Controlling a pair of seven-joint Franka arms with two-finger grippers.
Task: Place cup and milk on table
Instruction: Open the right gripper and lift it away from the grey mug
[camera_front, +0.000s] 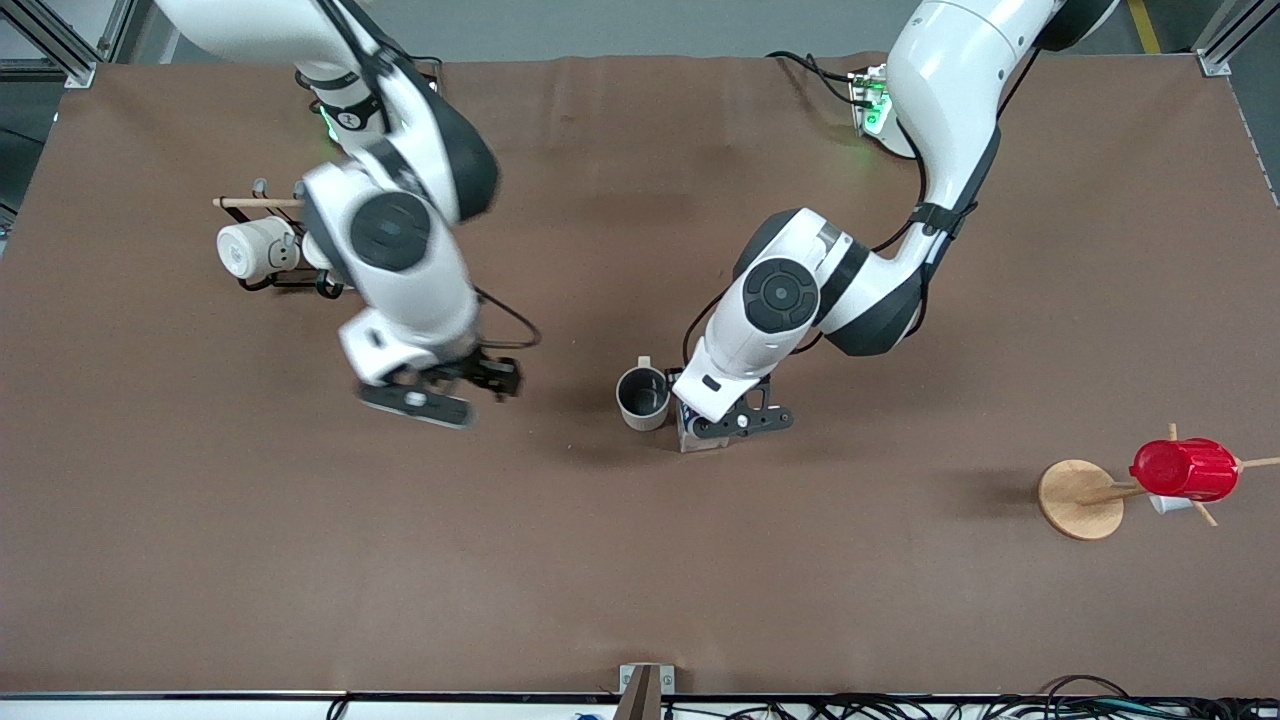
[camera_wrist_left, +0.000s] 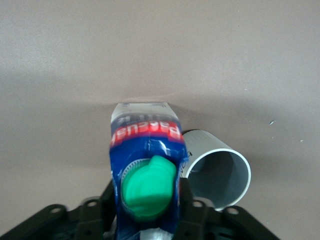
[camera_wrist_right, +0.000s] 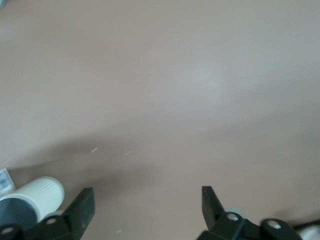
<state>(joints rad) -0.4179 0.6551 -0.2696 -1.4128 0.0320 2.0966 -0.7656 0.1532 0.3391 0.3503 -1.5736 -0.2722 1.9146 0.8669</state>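
Note:
The cream-beige cup stands upright on the brown table near its middle, its dark inside showing. The blue and white milk stands right beside it, toward the left arm's end, mostly hidden under my left gripper. In the left wrist view my left gripper is opening around the milk below its green cap, with the cup close alongside. My right gripper hangs open and empty over bare table toward the right arm's end; the right wrist view shows it with the cup off to one side.
A black rack with a wooden peg holds a whiter mug toward the right arm's end. A wooden stand with a red plastic cup on a peg sits toward the left arm's end.

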